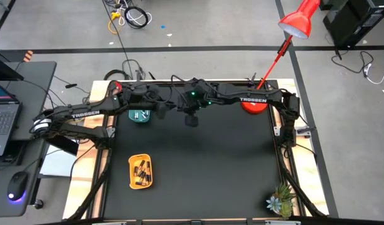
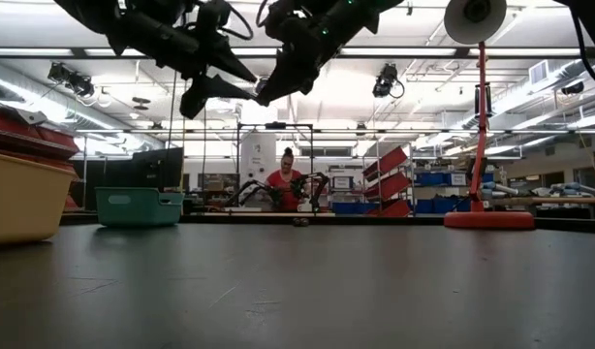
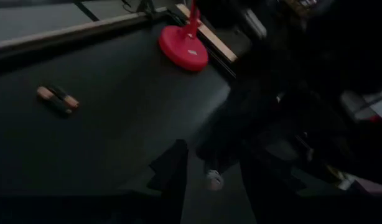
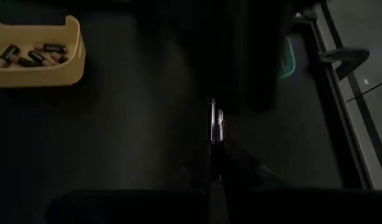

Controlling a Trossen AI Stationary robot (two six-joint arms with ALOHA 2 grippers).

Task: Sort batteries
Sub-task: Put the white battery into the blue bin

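My right gripper (image 4: 211,146) is shut on a thin dark battery (image 4: 214,121) with a silvery side, high over the table's far middle. My left gripper (image 3: 213,168) faces it from the left with its fingers apart. A whitish battery end (image 3: 214,180) shows in the gap, touching neither finger. In the low view the two grippers (image 2: 220,89) (image 2: 268,89) meet tip to tip well above the table. Two dark-and-orange batteries (image 3: 57,99) lie loose on the black mat. The yellow tray (image 1: 141,170) holds several dark batteries, and the teal tray (image 1: 139,115) holds whitish ones. My right gripper pinches the battery's near end (image 4: 213,140) between its two fingertips. The battery lies along the fingers and sticks out past their tips. The fingers slant down from the table's right toward its left. The battery is lifted clear of the table.
A red lamp base (image 1: 253,105) stands at the far right of the mat, its pole leaning back. A small plant (image 1: 281,201) sits at the near right corner. The mat's middle and near part (image 1: 211,169) is bare. A person (image 2: 283,184) sits far behind the table.
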